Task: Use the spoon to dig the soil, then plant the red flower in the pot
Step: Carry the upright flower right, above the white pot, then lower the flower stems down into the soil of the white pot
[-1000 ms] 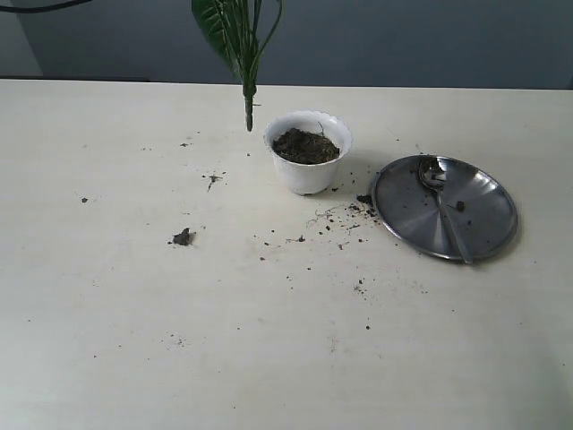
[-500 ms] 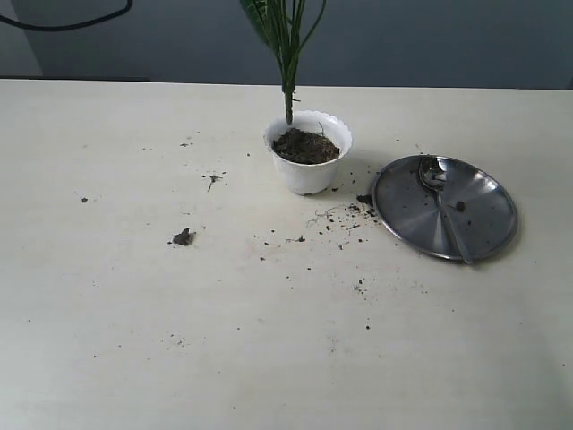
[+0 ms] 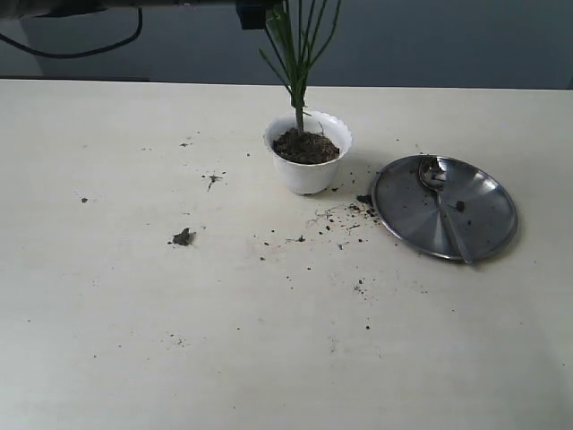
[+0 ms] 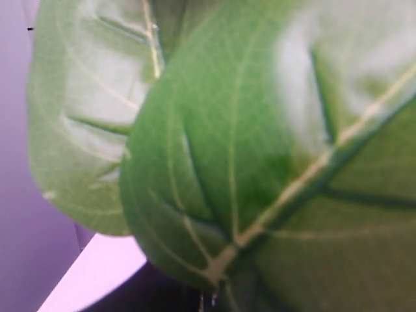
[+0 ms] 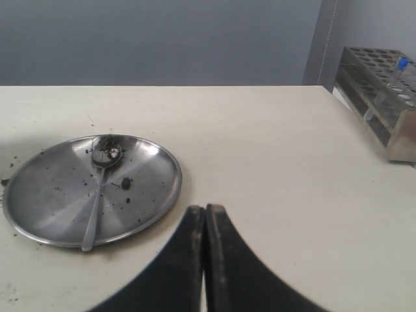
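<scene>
Red flower (image 3: 301, 63) stems stand upright, their foot meeting the dark soil (image 3: 305, 146) in the white scalloped pot (image 3: 308, 175). Its green leaves (image 4: 227, 162) fill my left wrist view, so I cannot tell how those fingers stand. My right gripper (image 5: 205, 218) is pressed closed and empty, near the steel plate (image 5: 52, 195) where the spoon (image 5: 106, 155) lies. Crumbs speckle the table (image 3: 134, 313).

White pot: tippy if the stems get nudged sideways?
Probably tippy: the pot narrows toward its base, and the tall flower stems give leverage. The soil filling it likely adds some ballast.
</scene>
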